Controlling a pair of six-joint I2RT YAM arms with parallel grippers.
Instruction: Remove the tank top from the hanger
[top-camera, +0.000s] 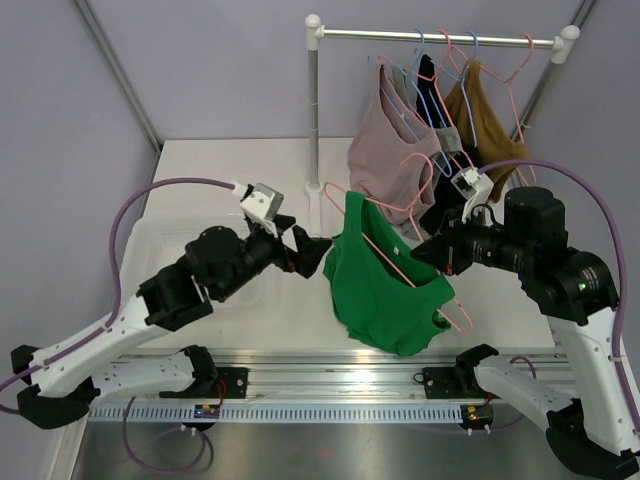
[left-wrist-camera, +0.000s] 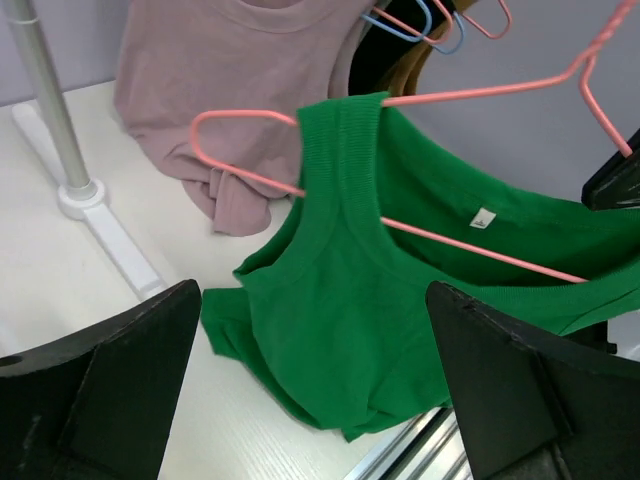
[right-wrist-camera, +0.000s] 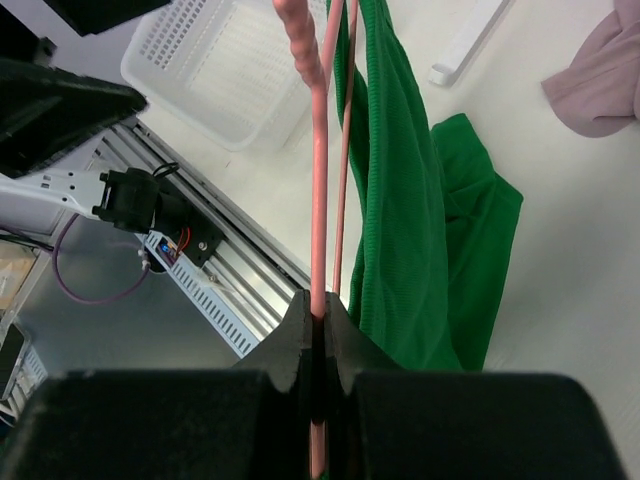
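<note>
Right tool (right-wrist-camera: 318, 316) tight on hanger (right-wrist-camera: 318, 200); wrist-view only

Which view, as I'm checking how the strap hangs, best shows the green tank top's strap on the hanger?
Left wrist: the strap of the green tank top drapes over the pink hanger, close and face-on. Top external shows it small. Right wrist sees the cloth edge-on beside the wire in the right gripper.
</note>
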